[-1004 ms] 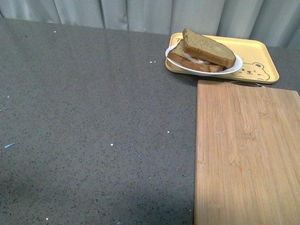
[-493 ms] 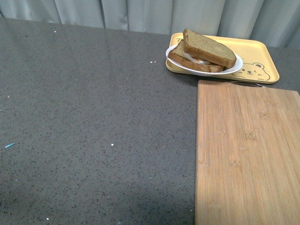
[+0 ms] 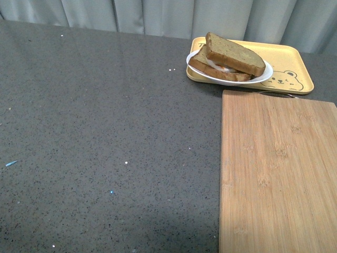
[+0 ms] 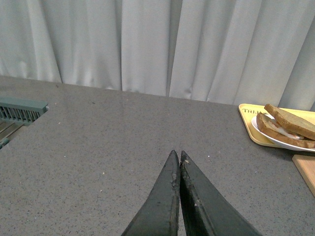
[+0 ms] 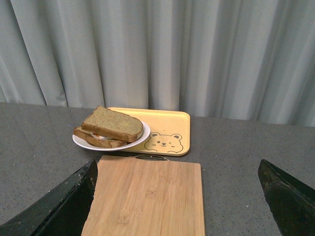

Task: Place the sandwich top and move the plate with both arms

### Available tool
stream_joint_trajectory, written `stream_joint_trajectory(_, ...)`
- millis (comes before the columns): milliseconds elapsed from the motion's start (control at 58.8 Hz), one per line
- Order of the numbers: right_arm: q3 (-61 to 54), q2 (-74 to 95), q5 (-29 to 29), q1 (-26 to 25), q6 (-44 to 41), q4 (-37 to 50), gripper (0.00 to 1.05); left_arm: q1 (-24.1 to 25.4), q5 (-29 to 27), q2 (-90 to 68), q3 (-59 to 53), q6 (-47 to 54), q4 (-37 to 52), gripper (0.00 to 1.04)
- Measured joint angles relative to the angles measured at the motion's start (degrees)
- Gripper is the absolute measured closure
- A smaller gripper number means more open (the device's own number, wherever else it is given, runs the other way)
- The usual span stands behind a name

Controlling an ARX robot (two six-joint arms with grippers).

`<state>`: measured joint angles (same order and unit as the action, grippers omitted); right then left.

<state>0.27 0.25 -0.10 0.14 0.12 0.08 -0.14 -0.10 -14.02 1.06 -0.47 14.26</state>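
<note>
The sandwich top [image 3: 234, 53], a plain golden-brown toast slice, lies tilted on a lower slice with white filling, on the round white plate [image 3: 263, 76]. The plate rests on the left part of the yellow bear tray [image 3: 292, 60]. The top also shows in the left wrist view [image 4: 293, 121] and the right wrist view [image 5: 112, 123], as does the plate [image 4: 266, 136] [image 5: 81, 143]. Neither arm shows in the front view. My left gripper [image 4: 176, 156] is shut and empty, far from the plate. My right gripper [image 5: 177, 182] is open and empty above the cutting board.
A bamboo cutting board [image 3: 276, 168] lies at the front right on the grey speckled table [image 3: 105, 132], just in front of the tray. A grey-green rack [image 4: 19, 109] shows at the table's far left. Curtains hang behind.
</note>
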Motion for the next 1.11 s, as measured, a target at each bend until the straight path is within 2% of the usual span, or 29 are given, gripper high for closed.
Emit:
stream_joint_trajectory(272, 0.00, 0.00, 0.00, 0.00, 0.00, 0.00, 0.09, 0.00, 0.00, 3.91, 0.00, 0.00, -3.96, 1.01)
stream_joint_trajectory(408, 0.00, 0.00, 0.00, 0.00, 0.00, 0.00, 0.09, 0.00, 0.11, 12.41, 0.02, 0.02, -13.68, 1.01)
stream_joint_trajectory(612, 0.00, 0.00, 0.00, 0.00, 0.00, 0.00, 0.09, 0.00, 0.11, 13.68, 0.02, 0.00, -14.14, 0.99)
stream_joint_trajectory(766, 0.00, 0.00, 0.00, 0.00, 0.00, 0.00, 0.09, 0.00, 0.11, 13.77, 0.02, 0.02, -14.14, 0.60)
stream_joint_trajectory(970, 0.00, 0.00, 0.00, 0.00, 0.00, 0.00, 0.09, 0.00, 0.11, 13.79, 0.02, 0.00, -14.14, 0.26)
stream_joint_trajectory(1072, 0.00, 0.00, -0.02, 0.00, 0.00, 0.00, 0.09, 0.00, 0.11, 13.79, 0.02, 0.02, -14.14, 0.05)
stream_joint_trajectory(1106, 0.00, 0.00, 0.00, 0.00, 0.00, 0.00, 0.09, 0.00, 0.11, 13.79, 0.02, 0.04, -14.14, 0.05)
